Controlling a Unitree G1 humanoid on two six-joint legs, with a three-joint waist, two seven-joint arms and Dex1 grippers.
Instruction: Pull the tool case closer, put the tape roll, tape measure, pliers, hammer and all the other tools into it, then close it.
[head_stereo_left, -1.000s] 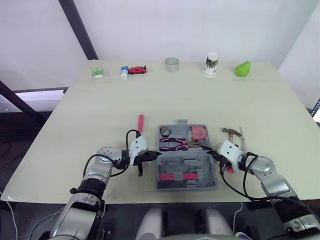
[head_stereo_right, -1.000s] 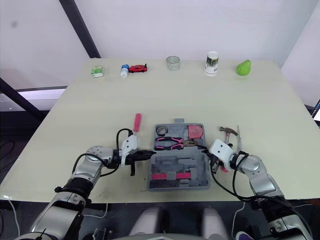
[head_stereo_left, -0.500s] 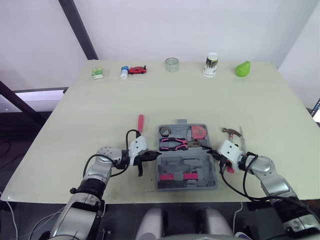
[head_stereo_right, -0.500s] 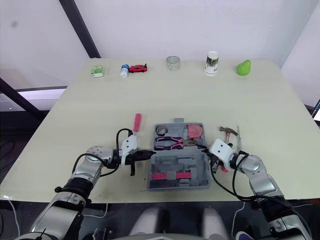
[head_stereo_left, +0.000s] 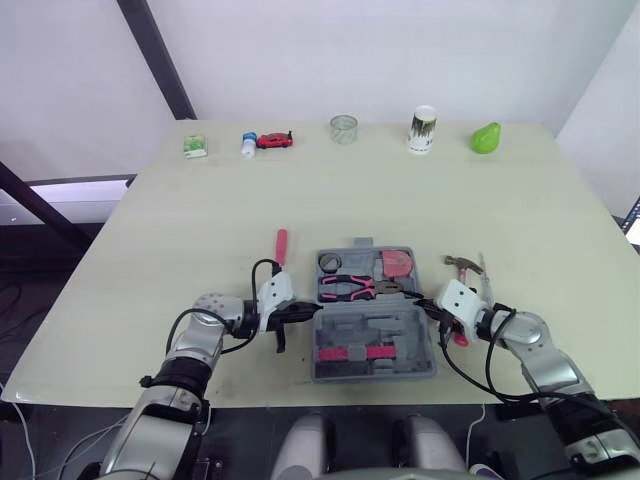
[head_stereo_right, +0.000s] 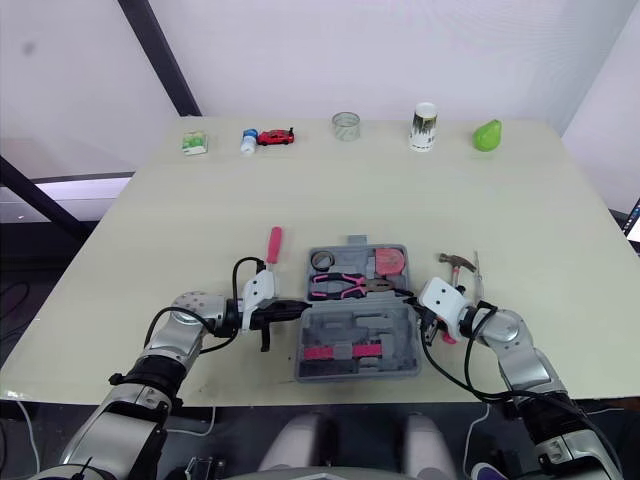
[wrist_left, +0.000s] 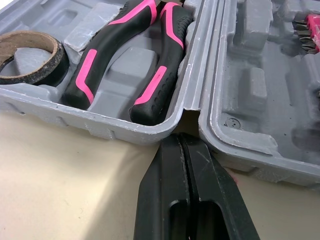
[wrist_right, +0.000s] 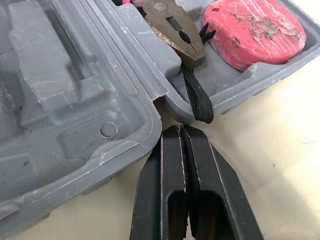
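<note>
Currently the tool case (head_stereo_left: 375, 326) lies open at the near middle of the surface (head_stereo_left: 350, 200), with the tape roll (head_stereo_left: 330, 263), pliers (head_stereo_left: 352, 287) and tape measure (head_stereo_left: 398, 265) in its far half. The left claw (head_stereo_left: 302, 313) and right claw (head_stereo_left: 431, 308), both clenched empty, sit at the hinge notches (probably to drag the case). The hammer (head_stereo_left: 462, 263) on the right and the screwdriver (head_stereo_left: 281, 245) on the far left lie outside. The next move calls for opening a claw over one.

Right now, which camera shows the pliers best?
The left wrist view: the pliers lie close up, their pink-and-black handles seated in the case. The right wrist view shows their metal nose up close. The eye views show them whole but small, in the case's far half.
</note>
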